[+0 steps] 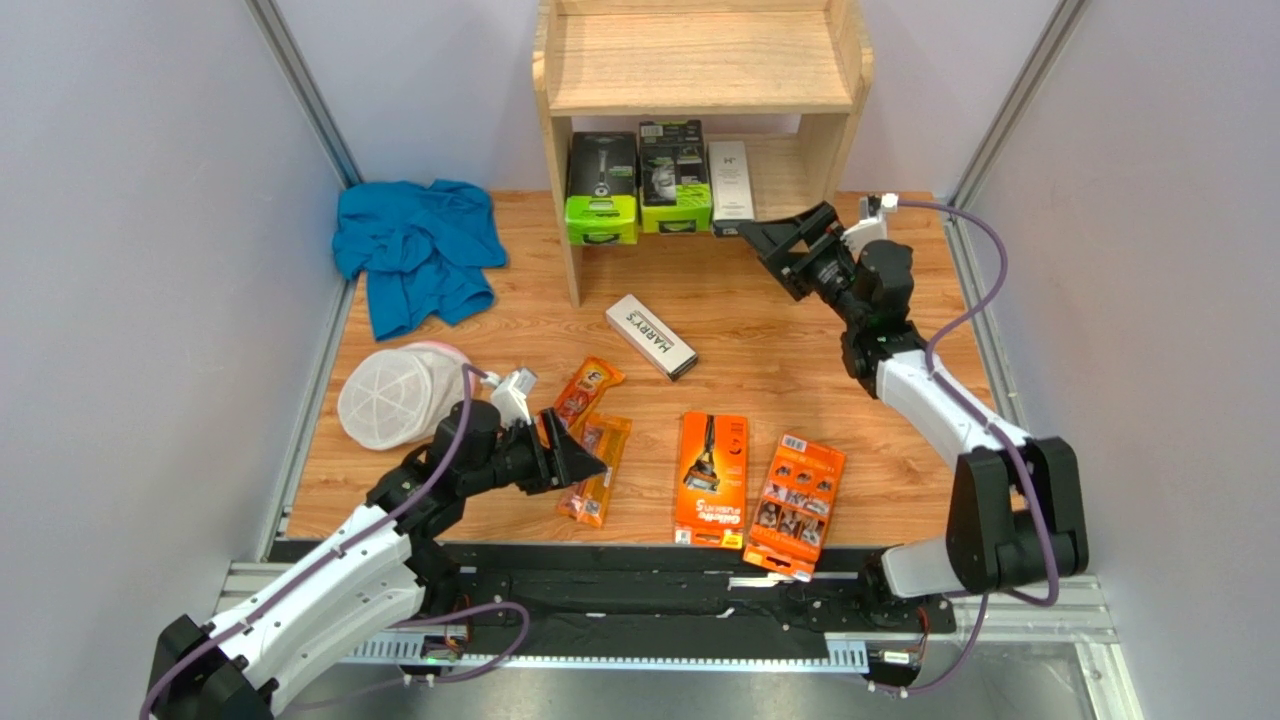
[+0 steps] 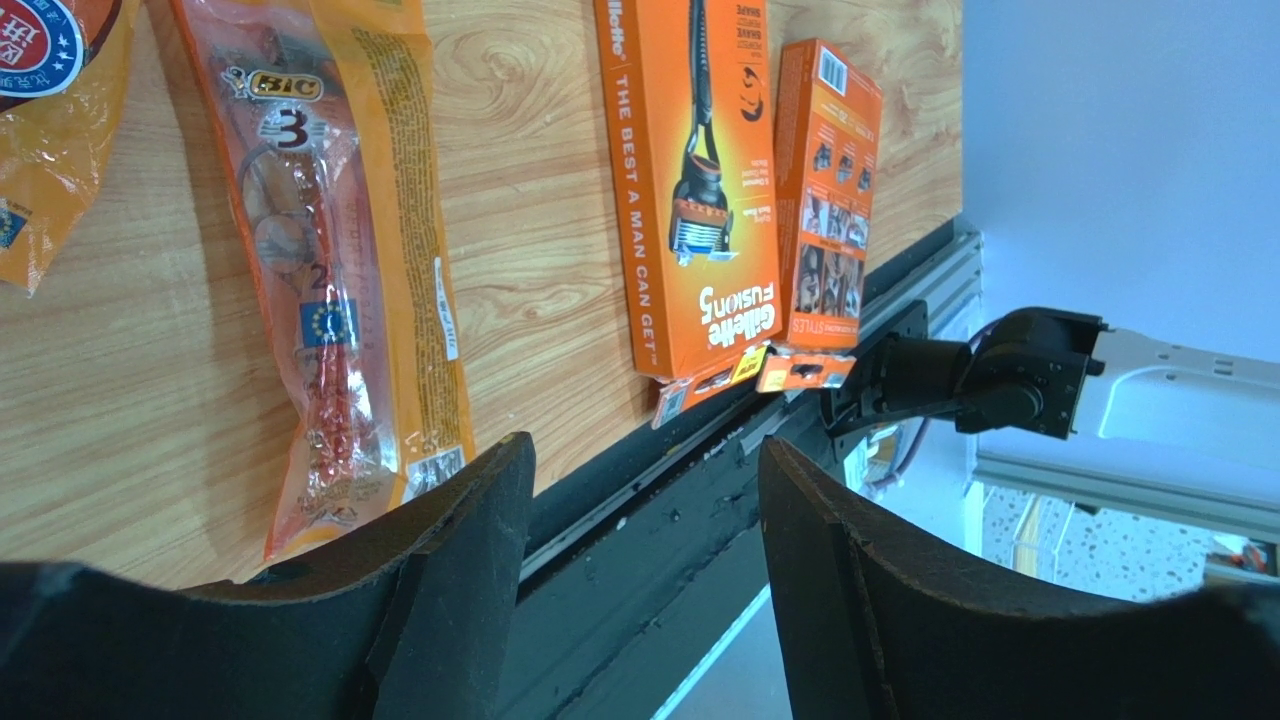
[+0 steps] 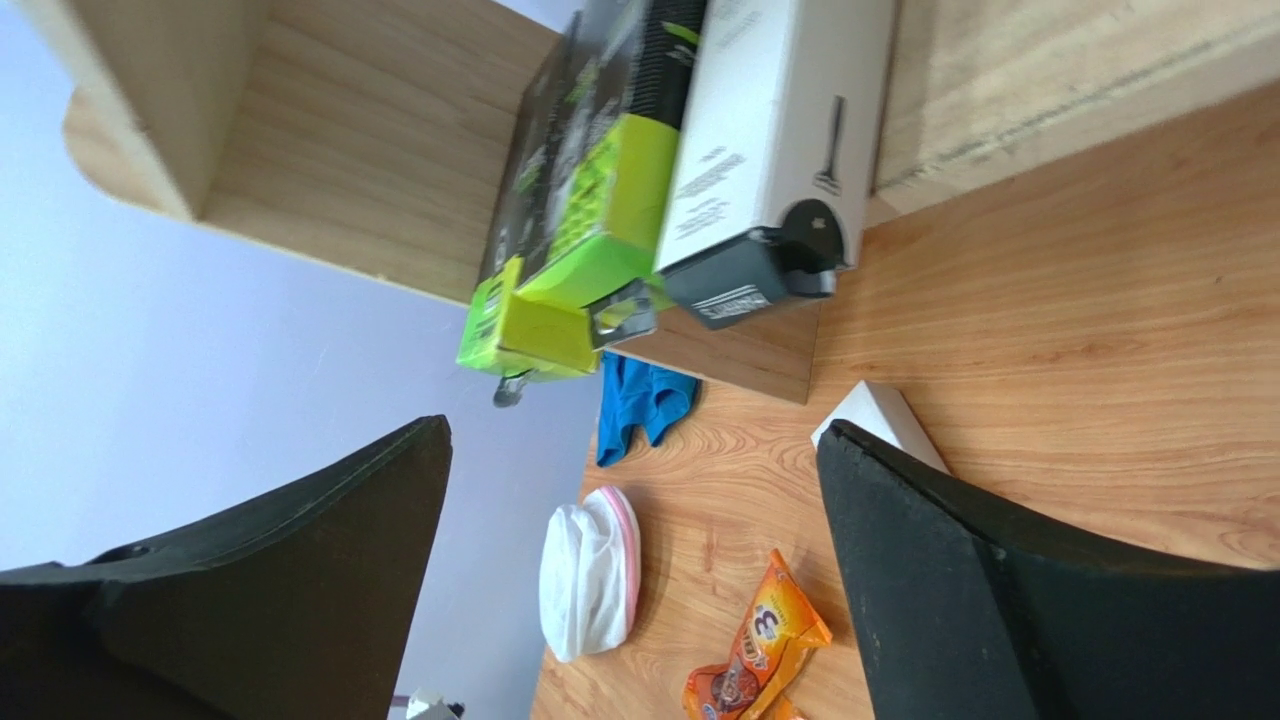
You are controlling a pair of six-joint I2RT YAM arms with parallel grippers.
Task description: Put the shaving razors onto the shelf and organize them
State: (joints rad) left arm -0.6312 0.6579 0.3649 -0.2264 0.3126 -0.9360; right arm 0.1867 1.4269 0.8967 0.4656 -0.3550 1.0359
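Left jaws stood wide, empty. BIC pack [image 2: 338, 285] lay flat on bench [image 1: 781, 345] just beyond them. Pack judged light, floppy, slick film; best pinched across narrow width, mid-length. Right jaws stood wide, empty, facing white box [image 3: 766, 135] on shelf [image 1: 699, 68].

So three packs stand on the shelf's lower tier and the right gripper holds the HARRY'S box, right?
Not quite: the right gripper is open and empty, near the shelf; the HARRY'S box lies on the table. Three packs do stand on the lower tier. The top external view shows it.
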